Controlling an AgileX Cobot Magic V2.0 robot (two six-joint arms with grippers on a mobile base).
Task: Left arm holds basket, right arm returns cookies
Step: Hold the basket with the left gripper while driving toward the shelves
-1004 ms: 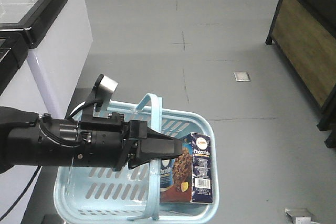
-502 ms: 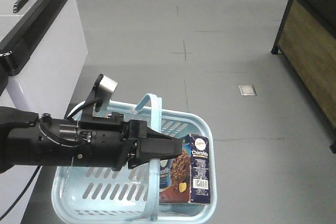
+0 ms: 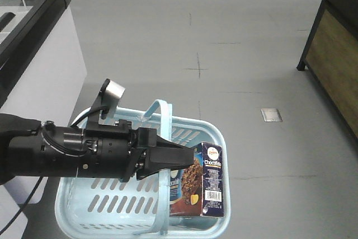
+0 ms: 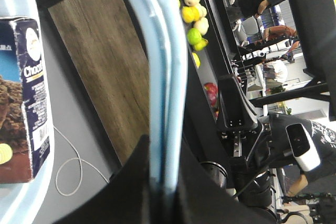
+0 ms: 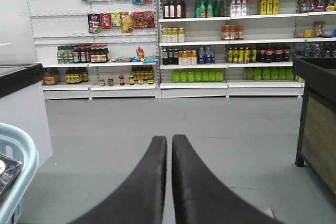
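My left gripper [image 3: 187,156] is shut on the looped handles [image 4: 167,77] of the light blue basket [image 3: 215,132], which hangs under the arm above the grey floor. In the left wrist view both thin handles run straight between the black jaws of the left gripper [image 4: 164,145]. The cookies [image 3: 204,180], a dark navy carton, stand upright in the basket's right end, and the cookies [image 4: 23,103] show again at that view's left edge. My right gripper [image 5: 169,140] is shut with nothing in it, pointing at the shop shelves. The basket rim [image 5: 18,150] lies to its left.
A white counter with a black top [image 3: 39,54] stands on the left. A dark stand with wooden sides [image 3: 335,54] is on the right, with fruit [image 4: 191,9] on it. Shelves of bottles [image 5: 226,24] line the far wall. A metal plate [image 3: 271,115] sits in the floor.
The floor, counter and stand have slid down the front view and the far shelves have come into sight. The left arm, the basket and the cookies keep the same pose.
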